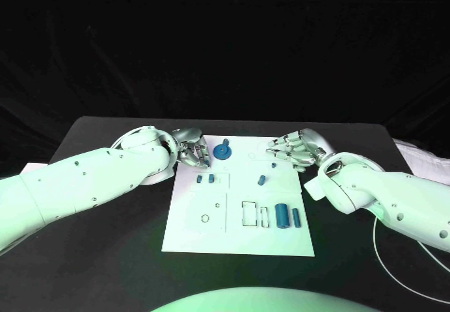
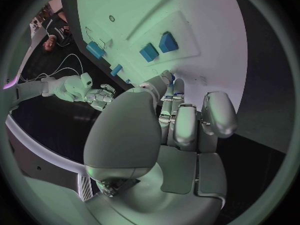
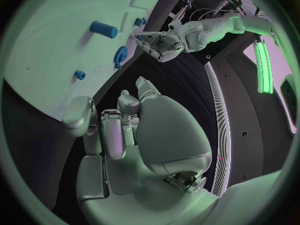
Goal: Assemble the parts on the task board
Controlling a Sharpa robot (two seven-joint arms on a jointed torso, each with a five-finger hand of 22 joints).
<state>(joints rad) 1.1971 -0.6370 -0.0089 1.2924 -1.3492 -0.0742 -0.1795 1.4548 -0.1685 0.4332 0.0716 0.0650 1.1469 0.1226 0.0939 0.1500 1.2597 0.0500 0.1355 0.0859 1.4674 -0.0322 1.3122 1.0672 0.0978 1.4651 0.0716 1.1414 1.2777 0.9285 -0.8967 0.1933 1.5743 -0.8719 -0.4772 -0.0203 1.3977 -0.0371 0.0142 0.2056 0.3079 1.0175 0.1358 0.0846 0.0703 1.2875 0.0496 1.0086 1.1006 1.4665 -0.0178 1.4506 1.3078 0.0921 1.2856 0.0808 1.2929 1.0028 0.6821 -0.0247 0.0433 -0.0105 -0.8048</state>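
The white task board (image 1: pixel 239 237) lies mid-table. A blue gear (image 1: pixel 222 151) sits near its far left corner. Two small blue blocks (image 1: pixel 205 177) and a small peg (image 1: pixel 261 179) lie further in, and blue cylinders (image 1: pixel 281 214) sit at the near right. My left hand (image 1: pixel 192 153) hovers at the far left corner beside the gear, fingers curled in with a small blue piece between them. In the left wrist view, a bit of blue shows at the left hand's fingertips (image 2: pixel 172 85). My right hand (image 1: pixel 291 149) is at the far right corner, fingers curled and empty (image 3: pixel 119 120).
Outlined recesses (image 1: pixel 251 213) and a ring mark (image 1: pixel 206 218) show on the board. A thin white cable (image 1: pixel 380 240) runs over the black table (image 1: pixel 112 260) under my right arm. Pale cloth (image 1: pixel 417 153) lies at the right edge.
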